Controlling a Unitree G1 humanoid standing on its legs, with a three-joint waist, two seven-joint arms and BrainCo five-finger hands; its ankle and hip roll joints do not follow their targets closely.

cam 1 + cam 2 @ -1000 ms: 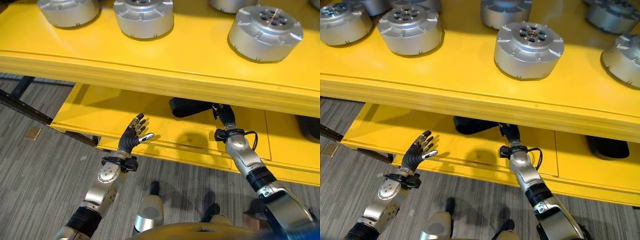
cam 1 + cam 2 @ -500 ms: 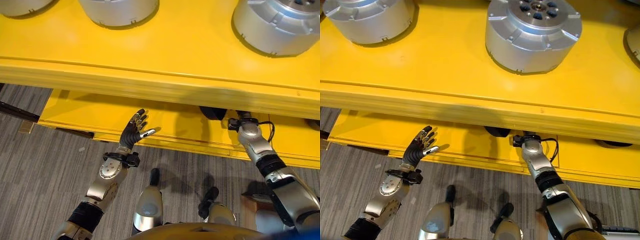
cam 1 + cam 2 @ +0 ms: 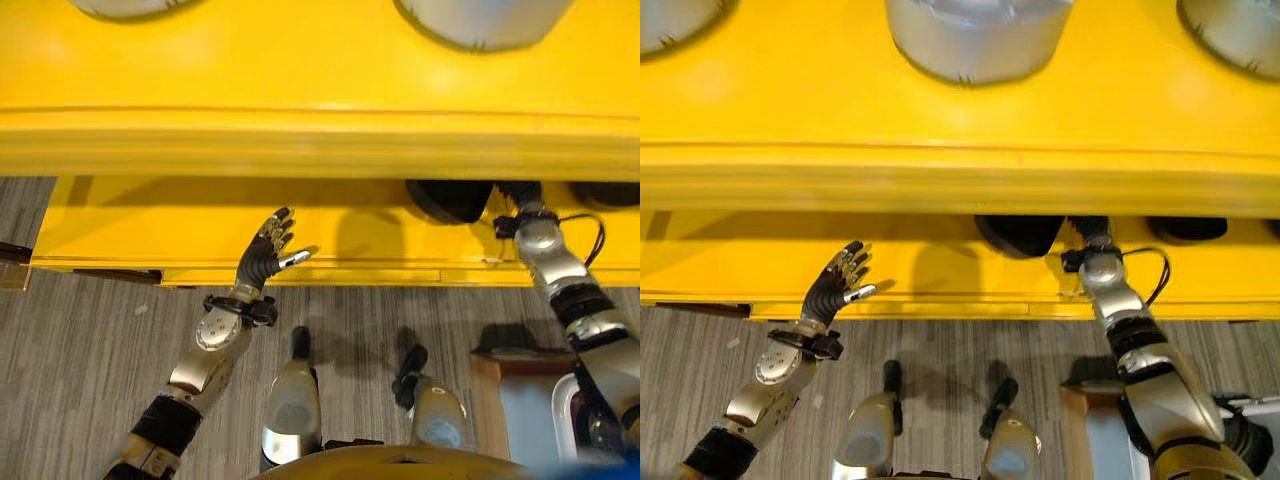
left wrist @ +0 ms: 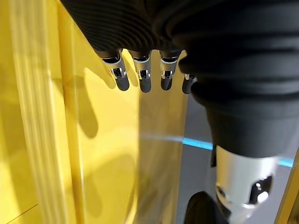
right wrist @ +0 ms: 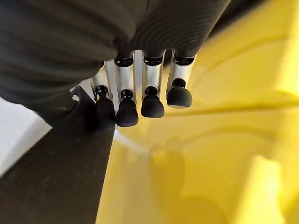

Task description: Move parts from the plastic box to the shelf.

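My right arm [image 3: 548,258] reaches under the front edge of the yellow upper shelf [image 3: 300,100], over the lower yellow shelf [image 3: 140,225]. In the right wrist view my right hand [image 5: 152,91] has closed fingers and grips a black part [image 5: 51,177] at its fingertips. That black part [image 3: 448,198] rests on the lower shelf, half hidden by the upper board. My left hand [image 3: 262,258] is raised open in front of the lower shelf, its fingers [image 4: 140,77] spread and empty. Silver round parts [image 3: 975,35] stand on the upper shelf.
A pale bin with a brown rim [image 3: 520,400] stands on the grey carpet at the lower right. More black parts [image 3: 1185,228] lie further right on the lower shelf. The upper shelf's thick front edge [image 3: 940,175] overhangs the lower shelf.
The camera has dropped closer to the shelf, so the whole picture shifted. My right hand has gone further under the upper board, gripping the black part. The left hand stays raised and open.
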